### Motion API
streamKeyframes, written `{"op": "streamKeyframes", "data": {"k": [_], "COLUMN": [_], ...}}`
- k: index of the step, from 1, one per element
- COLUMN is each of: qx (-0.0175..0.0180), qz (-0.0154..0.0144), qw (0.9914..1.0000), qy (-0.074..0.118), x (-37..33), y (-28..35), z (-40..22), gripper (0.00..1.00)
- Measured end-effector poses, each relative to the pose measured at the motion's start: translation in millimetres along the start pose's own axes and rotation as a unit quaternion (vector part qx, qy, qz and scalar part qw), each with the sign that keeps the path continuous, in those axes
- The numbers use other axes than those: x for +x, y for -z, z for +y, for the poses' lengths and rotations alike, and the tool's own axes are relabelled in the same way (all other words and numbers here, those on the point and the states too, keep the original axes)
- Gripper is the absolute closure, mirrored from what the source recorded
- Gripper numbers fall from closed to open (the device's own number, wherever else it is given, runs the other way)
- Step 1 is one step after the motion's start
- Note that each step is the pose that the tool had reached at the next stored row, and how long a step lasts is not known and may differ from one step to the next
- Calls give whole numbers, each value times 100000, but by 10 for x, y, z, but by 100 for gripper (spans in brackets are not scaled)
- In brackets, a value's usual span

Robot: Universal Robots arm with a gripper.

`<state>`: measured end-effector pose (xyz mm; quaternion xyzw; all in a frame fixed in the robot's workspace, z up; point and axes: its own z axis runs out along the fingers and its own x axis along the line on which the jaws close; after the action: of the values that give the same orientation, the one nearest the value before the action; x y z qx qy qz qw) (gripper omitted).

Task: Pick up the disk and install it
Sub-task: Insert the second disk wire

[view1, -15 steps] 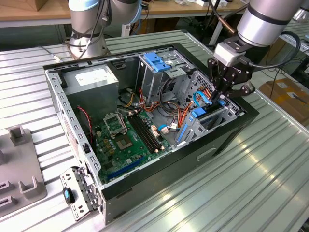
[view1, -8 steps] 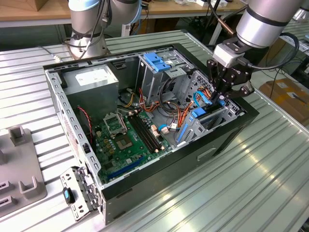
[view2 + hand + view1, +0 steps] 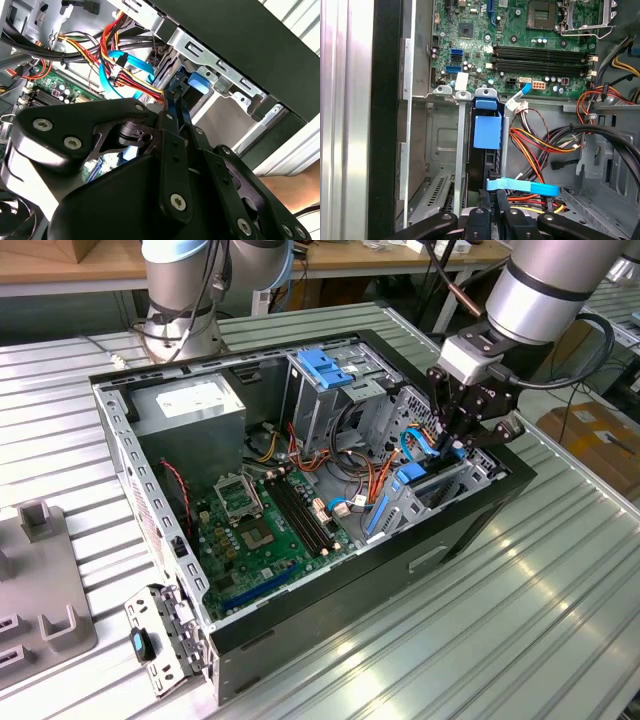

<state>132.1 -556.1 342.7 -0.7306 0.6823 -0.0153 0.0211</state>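
Disk [image 3: 486, 131] seen edge-on in first wrist view, upright in drive bay slot at case front, blue frame uppermost; motherboard [image 3: 520, 30] beyond. Gripper [image 3: 462, 438] in exterior view reached steeply down into open computer case [image 3: 470, 530]; fingers [image 3: 500, 210] together, pinched on disk's edge; disk label hidden.

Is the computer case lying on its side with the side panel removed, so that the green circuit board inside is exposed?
Yes: in the exterior view the computer case lies open-side up, with the green circuit board plainly exposed inside.
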Motion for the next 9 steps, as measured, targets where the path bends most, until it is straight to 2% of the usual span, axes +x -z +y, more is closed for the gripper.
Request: {"op": "streamKeyframes", "data": {"k": [9], "qx": [-3], "qz": [8], "qw": [100000], "qy": [4], "x": [0], "y": [-1], "z": [0], "gripper": [82]}}
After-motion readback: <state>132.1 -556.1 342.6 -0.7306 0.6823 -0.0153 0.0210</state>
